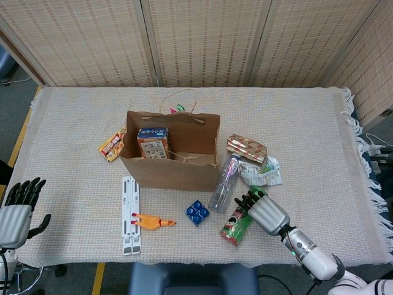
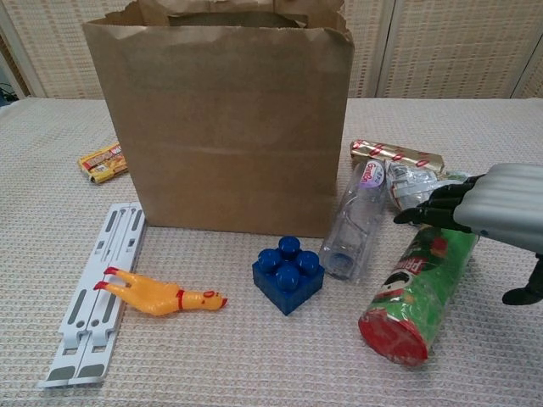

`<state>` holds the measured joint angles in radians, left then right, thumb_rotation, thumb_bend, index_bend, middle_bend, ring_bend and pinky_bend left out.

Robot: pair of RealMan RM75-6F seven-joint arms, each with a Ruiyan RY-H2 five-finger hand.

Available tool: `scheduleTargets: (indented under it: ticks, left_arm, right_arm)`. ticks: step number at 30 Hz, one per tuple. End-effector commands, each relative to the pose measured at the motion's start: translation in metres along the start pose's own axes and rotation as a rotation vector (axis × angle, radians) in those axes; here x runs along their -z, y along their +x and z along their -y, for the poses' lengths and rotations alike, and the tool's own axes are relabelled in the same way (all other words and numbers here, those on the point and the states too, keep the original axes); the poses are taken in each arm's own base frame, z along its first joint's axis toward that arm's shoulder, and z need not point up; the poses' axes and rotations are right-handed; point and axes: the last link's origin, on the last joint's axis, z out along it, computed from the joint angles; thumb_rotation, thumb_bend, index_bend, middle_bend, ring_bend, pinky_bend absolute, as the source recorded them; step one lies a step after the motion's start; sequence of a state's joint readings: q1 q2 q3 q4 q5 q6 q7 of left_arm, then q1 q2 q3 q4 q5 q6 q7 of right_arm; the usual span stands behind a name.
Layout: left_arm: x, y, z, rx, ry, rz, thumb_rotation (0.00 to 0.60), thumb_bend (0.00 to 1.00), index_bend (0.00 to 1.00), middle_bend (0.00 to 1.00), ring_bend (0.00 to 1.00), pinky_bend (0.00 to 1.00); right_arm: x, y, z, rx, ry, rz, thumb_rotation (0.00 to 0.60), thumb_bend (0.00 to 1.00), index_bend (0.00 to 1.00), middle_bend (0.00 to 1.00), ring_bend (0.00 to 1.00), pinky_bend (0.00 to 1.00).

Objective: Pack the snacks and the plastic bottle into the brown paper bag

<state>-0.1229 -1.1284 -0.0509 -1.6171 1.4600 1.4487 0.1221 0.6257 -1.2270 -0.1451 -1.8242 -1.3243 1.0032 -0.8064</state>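
My left hand [image 1: 17,215] hovers over the table's front left corner, fingers apart, holding nothing; only the head view shows it.

On the table [image 1: 73,117], the brown paper bag [image 1: 172,153] stands upright and open. The head view looks down into it and shows a snack box [image 1: 152,142] already inside; the chest view sees only the bag's front wall. A yellow snack packet [image 1: 112,146] lies just beside the bag's left side.

The plastic bottle [image 2: 356,222] lies on its side at the bag's right corner. I judge it empty, light, smooth and prone to roll; best taken around the mid-body.

The green chip can [image 2: 420,287] lies beside it, red end toward me. It looks stiff and light, a cylinder suited to a wrap around its middle. Behind it lie a gold-wrapped snack [image 2: 396,153] and a crumpled pouch [image 1: 261,172], both soft.

My right hand [image 2: 496,212] hovers over the can's far end, fingers partly spread and bent downward, holding nothing. Whether they touch the can, I cannot tell from either view.
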Motion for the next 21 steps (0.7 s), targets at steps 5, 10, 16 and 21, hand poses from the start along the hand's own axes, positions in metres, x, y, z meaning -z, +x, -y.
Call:
scheduleTargets:
  ticks: [5, 10, 16, 21]
  left_arm:
    - [0.000, 0.000, 0.000, 0.003, -0.003, 0.003, 0.600, 0.35, 0.00, 0.00, 0.00, 0.00]
    - [0.000, 0.000, 0.000, 0.003, -0.004, 0.005, 0.600, 0.35, 0.00, 0.00, 0.00, 0.00]
    - [0.000, 0.000, 0.000, 0.005, -0.004, 0.004, 0.600, 0.35, 0.00, 0.00, 0.00, 0.00]
    - [0.000, 0.000, 0.000, 0.005, -0.004, 0.005, 0.600, 0.35, 0.00, 0.00, 0.00, 0.00]
  right_arm:
    - [-0.025, -0.007, 0.011, 0.046, 0.012, 0.051, 0.600, 0.00, 0.07, 0.16, 0.12, 0.29]
    - [-0.037, -0.011, 0.019, 0.078, 0.006, 0.062, 0.600, 0.03, 0.15, 0.20, 0.16, 0.29]
    - [-0.044, -0.012, 0.027, 0.112, 0.000, 0.051, 0.600, 0.14, 0.45, 0.42, 0.38, 0.43]
    - [-0.038, -0.010, 0.022, 0.118, -0.008, 0.041, 0.600, 0.22, 0.64, 0.56, 0.56, 0.59]
